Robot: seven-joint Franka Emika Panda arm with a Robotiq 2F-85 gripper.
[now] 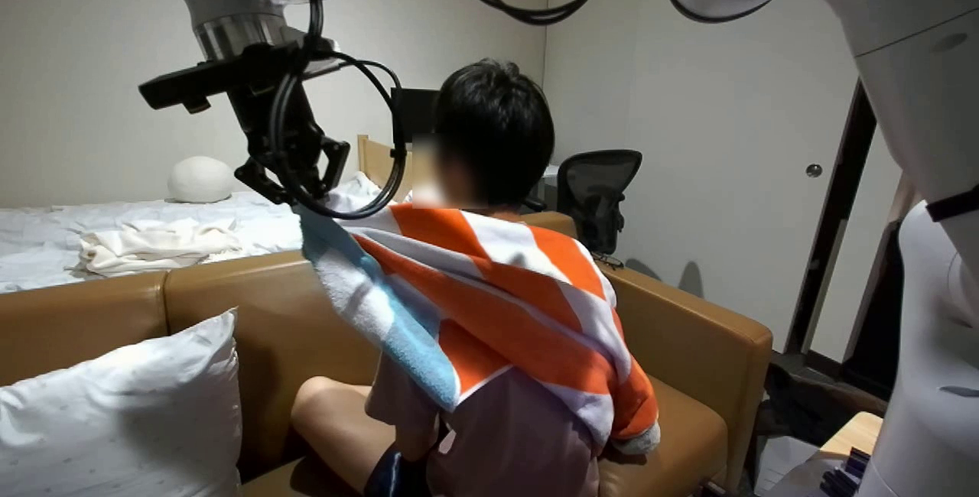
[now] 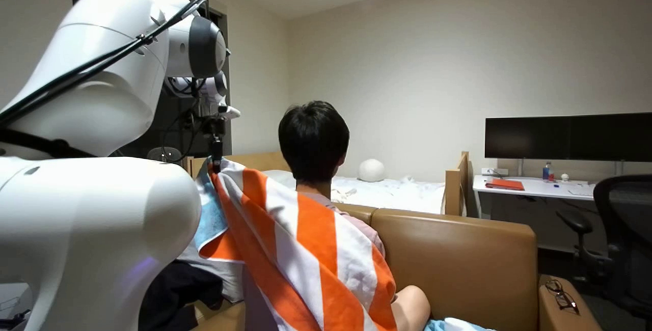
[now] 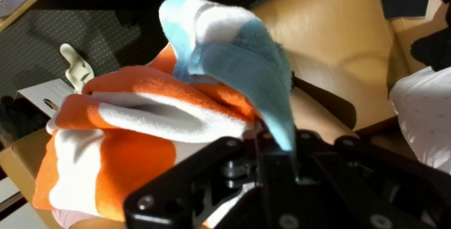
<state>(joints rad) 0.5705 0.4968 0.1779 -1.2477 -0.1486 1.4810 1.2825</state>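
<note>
Orange-striped towel (image 1: 489,313): edge clamped in jaws of gripper (image 2: 216,167); remainder across seated person's (image 1: 512,428) back; excess lift could drag it off.

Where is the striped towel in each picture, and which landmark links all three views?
In an exterior view: the striped towel spans the centre, slanting down rightward.
In an exterior view: the striped towel runs from left of centre to the bottom edge.
In the wrist view: the striped towel spreads across left and centre.
Shared landmark: the tan leather sofa, in all three.
</note>
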